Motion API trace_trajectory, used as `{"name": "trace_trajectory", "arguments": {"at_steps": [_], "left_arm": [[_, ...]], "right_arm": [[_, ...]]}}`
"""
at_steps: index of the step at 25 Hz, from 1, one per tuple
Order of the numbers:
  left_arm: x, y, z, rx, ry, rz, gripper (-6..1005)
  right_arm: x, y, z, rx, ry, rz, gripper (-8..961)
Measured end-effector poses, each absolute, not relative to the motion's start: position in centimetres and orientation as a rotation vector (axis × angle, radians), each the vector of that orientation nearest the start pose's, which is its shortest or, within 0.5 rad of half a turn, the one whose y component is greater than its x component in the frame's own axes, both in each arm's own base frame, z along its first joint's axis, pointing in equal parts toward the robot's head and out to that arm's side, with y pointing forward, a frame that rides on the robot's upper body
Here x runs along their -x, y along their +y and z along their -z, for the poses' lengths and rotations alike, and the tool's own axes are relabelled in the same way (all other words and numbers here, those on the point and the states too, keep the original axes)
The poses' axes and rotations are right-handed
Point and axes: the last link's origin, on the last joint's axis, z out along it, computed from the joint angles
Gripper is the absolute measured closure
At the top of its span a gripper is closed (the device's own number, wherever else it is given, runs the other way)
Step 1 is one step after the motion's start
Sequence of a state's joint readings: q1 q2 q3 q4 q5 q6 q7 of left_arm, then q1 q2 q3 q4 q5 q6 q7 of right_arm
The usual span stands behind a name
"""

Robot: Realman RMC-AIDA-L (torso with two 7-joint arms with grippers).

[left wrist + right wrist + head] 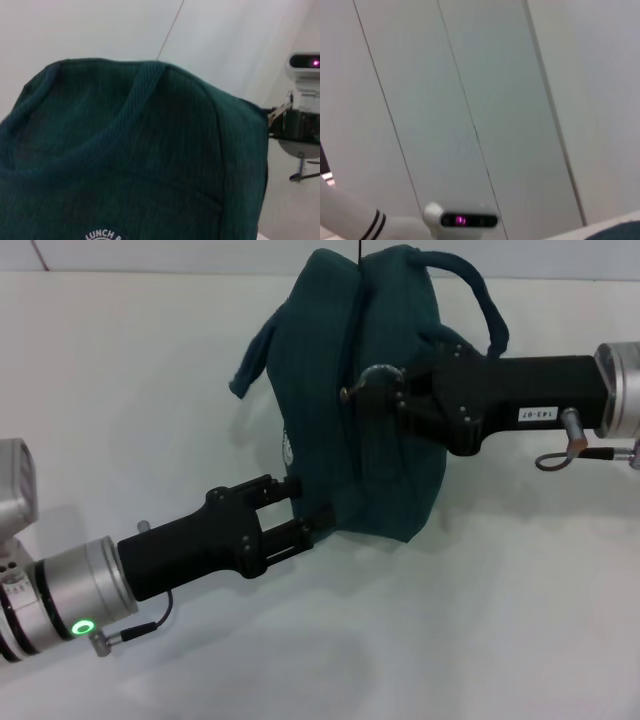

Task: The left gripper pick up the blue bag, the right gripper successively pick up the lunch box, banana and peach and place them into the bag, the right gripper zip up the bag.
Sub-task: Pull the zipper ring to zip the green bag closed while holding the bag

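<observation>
Both grippers are seen at the blue bag (pixel 375 430), which stands on the white table (pixel 150 390) between them. At the bag's lower near side, the left gripper (pixel 305 508) is reached in from the left, its two fingers (pixel 283 483) set one above the other with a narrow gap between them. Their tips are met by the bag's fabric, but whether a fold is pinched between them cannot be told, since the tips are lost against the dark cloth. On the opposite side, higher up, the right gripper (pixel 385 390) is pressed against the bag's top seam, its fingers drawn close together at the metal ring zipper pull (pixel 372 375). The ring is seen right at the fingertips, and appears to be held, though the contact itself is hard to make out.

From the left wrist view, the bag's side fills the frame just ahead of the claw, with one rope-like handle (pixel 125 117) lying across it and a white logo (pixel 102 235) cut off at the edge. Nothing of the bag's inside is shown. From the right wrist view, only a wall, a white robot arm with its camera and a sliver of teal fabric are seen.
</observation>
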State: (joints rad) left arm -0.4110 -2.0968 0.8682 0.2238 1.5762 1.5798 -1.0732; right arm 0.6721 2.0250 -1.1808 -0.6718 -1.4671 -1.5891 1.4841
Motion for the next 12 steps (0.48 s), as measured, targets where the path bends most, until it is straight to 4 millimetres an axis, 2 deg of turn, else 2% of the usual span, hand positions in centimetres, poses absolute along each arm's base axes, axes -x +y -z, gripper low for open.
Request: {"name": "trace_trajectory", "arguments": {"at_steps": [12], "left_arm": [[27.28, 26.86, 5.82, 2.454, -0.784, 1.186, 397]], "right_arm": [[-15.27, 35.27, 1.49, 2.920, 0.391, -1.085, 944]]}}
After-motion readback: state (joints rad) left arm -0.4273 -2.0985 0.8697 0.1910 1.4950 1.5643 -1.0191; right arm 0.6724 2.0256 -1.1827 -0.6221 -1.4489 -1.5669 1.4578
